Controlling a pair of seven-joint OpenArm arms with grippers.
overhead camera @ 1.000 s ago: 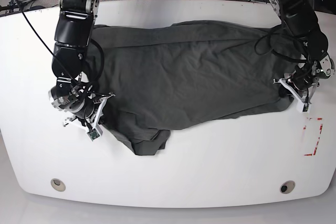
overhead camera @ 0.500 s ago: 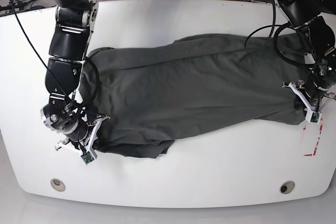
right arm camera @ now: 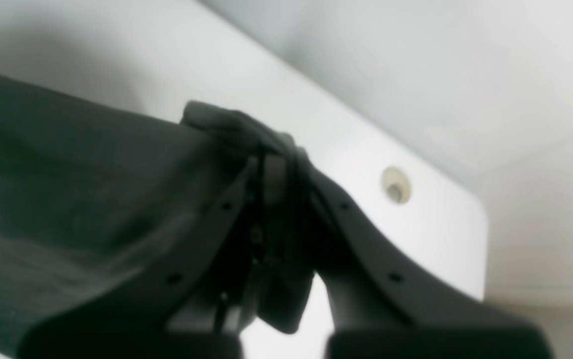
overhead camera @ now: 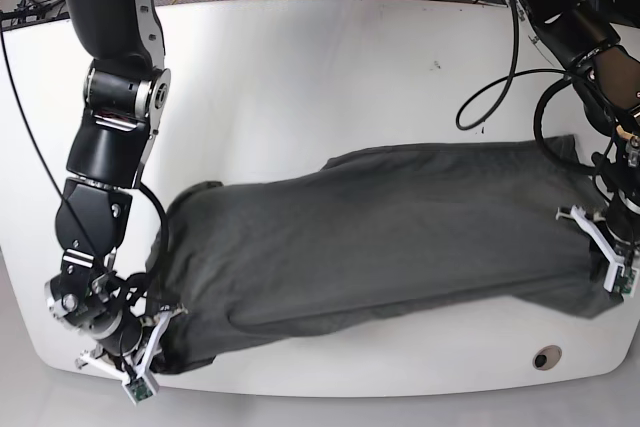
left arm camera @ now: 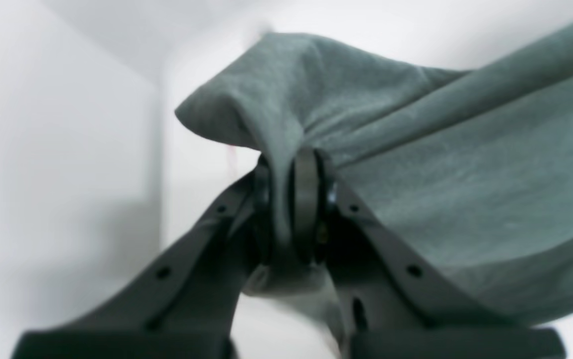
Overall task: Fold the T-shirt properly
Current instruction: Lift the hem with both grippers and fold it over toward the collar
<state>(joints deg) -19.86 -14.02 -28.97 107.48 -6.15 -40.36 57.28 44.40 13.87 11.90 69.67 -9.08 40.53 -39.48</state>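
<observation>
A: The T-shirt (overhead camera: 380,227) — where is it?

B: Held up lengthwise above the near half of the white desk (overhead camera: 300,77), stretched between the two arms. It runs from the near corner on the base view's left up to the edge on that view's right, with long soft creases along its length and a fold of its lower edge tucked under near the middle.

A: What is the left end effector (left arm camera: 291,209) doing?

B: It is clenched on the cloth. In the left wrist view a bunched corner of grey fabric runs down between the two black fingers (left arm camera: 306,209) and pokes out above them. In the base view this end effector (overhead camera: 608,252) sits at the shirt's end near the desk's edge on that view's right.

A: And the right end effector (right arm camera: 271,189)?

B: Also pinched tight on the shirt. The right wrist view shows a dark hem gathered at the fingertips, with the desk's rounded corner and a small round grommet (right arm camera: 395,185) just beyond. In the base view it (overhead camera: 135,347) is raised above the near corner on that view's left, at the desk's rim.
</observation>
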